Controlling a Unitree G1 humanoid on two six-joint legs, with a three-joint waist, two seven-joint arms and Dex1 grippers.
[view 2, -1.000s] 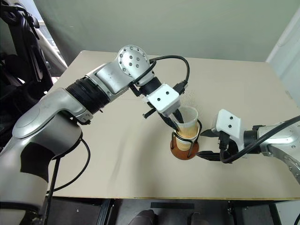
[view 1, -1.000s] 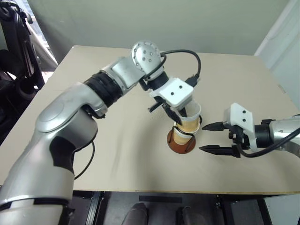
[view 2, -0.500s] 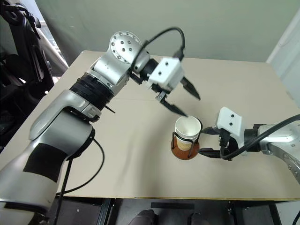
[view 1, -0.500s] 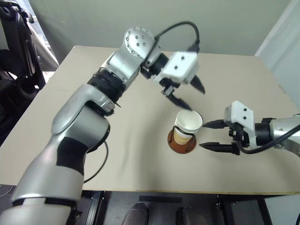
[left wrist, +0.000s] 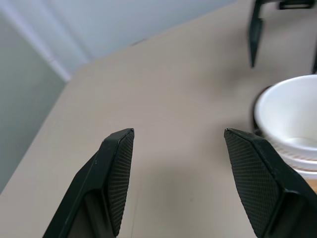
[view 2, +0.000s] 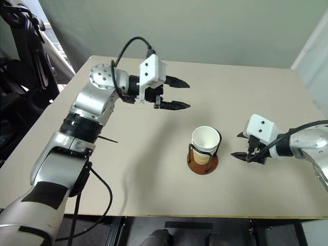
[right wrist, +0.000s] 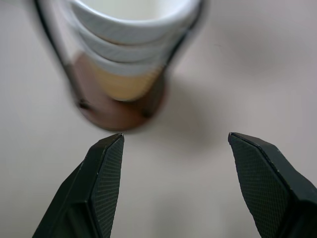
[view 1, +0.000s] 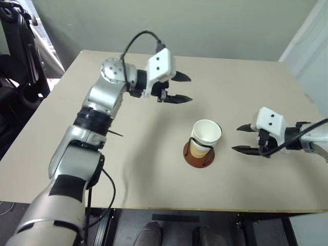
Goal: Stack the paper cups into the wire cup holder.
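The paper cups stand nested in one upright stack, tan-yellow outside, white inside, three rolled white rims stepped one above another. They sit in the wire cup holder, whose thin black loops rise along the stack's sides from a round reddish-brown base. The top cup rises above the loops.

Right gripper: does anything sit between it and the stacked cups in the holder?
Nothing visible. The right gripper, open, faces the paper cups nested in the wire cup holder across bare table.
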